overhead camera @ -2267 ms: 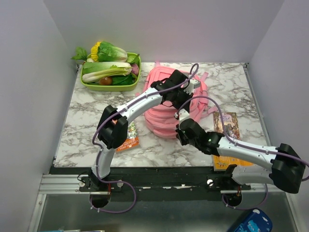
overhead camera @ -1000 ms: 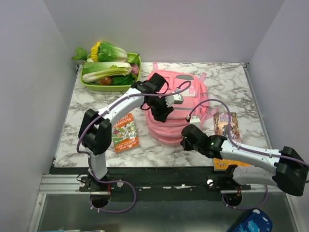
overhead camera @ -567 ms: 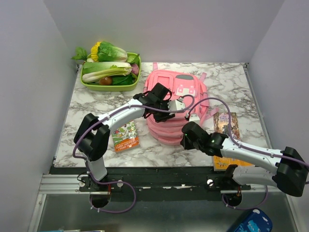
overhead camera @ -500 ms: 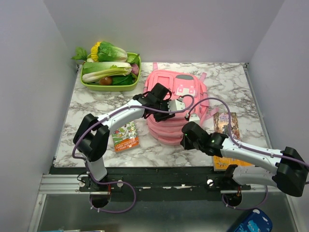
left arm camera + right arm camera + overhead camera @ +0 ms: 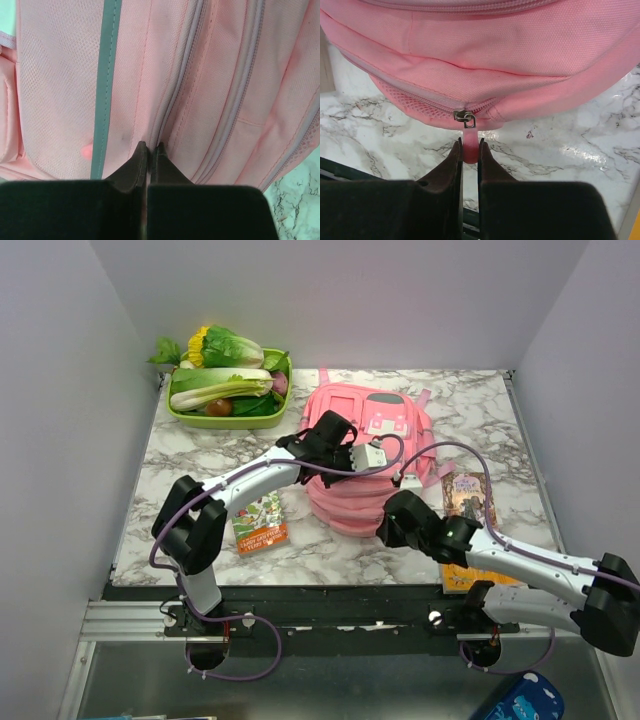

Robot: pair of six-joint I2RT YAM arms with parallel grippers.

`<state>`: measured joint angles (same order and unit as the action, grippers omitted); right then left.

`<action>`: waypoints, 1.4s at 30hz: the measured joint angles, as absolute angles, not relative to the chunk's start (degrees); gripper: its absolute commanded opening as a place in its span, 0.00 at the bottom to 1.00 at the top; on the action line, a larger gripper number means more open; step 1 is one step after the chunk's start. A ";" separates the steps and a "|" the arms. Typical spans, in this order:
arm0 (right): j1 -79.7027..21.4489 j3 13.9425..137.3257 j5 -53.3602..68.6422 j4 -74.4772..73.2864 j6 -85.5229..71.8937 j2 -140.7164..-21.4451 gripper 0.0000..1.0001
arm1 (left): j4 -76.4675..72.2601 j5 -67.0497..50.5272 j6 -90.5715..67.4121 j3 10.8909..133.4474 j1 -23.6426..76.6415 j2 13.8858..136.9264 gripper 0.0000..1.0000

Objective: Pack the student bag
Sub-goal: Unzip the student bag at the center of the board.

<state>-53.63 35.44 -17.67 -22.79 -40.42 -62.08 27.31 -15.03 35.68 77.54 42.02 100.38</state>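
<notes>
Right wrist view: right tool (image 5: pixel 469 145) pinches zip pull (image 5: pixel 469 134) of the shut student bag (image 5: pixel 510 45), left tool (image 5: pixel 150 147) closed at its seam (image 5: pixel 167 112); books (image 5: pixel 259 524) lie unpacked on worktop (image 5: pixel 180 470).

The student bag (image 5: pixel 350 410) lies mid-table, vegetable tray (image 5: pixel 230 424) behind-left, booklet (image 5: pixel 262 522) front-left, and seemingly a book (image 5: pixel 468 496) to its right.

Left claw (image 5: pixel 345 468) atop student bag (image 5: pixel 345 410); right claw (image 5: pixel 388 523) at bag's near edge.
</notes>
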 measured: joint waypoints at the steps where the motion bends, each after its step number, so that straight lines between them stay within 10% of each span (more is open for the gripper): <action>1: -53.47 35.44 -17.69 -22.87 -40.32 -61.54 0.16 | 27.53 -15.09 35.62 77.80 42.02 100.40 0.00; 26: -49.74 39.42 -10.55 -25.32 -41.19 -64.36 0.31 | 25.87 -13.32 26.68 77.10 42.13 98.54 0.00; 35: -49.74 34.48 -12.99 -24.67 -44.99 -61.63 0.01 | 26.13 -13.17 16.91 77.12 42.13 97.47 0.00; 39: -49.74 34.17 -13.89 -23.49 -44.99 -61.45 0.40 | 27.07 -13.98 14.17 77.12 42.13 96.40 0.00; 42: -49.74 34.17 -14.24 -23.09 -43.27 -59.94 0.50 | 27.83 -14.04 13.37 77.12 42.13 96.12 0.00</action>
<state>-49.74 34.17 -14.24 -23.09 -43.27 -59.94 27.83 -14.04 13.37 77.12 42.13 96.12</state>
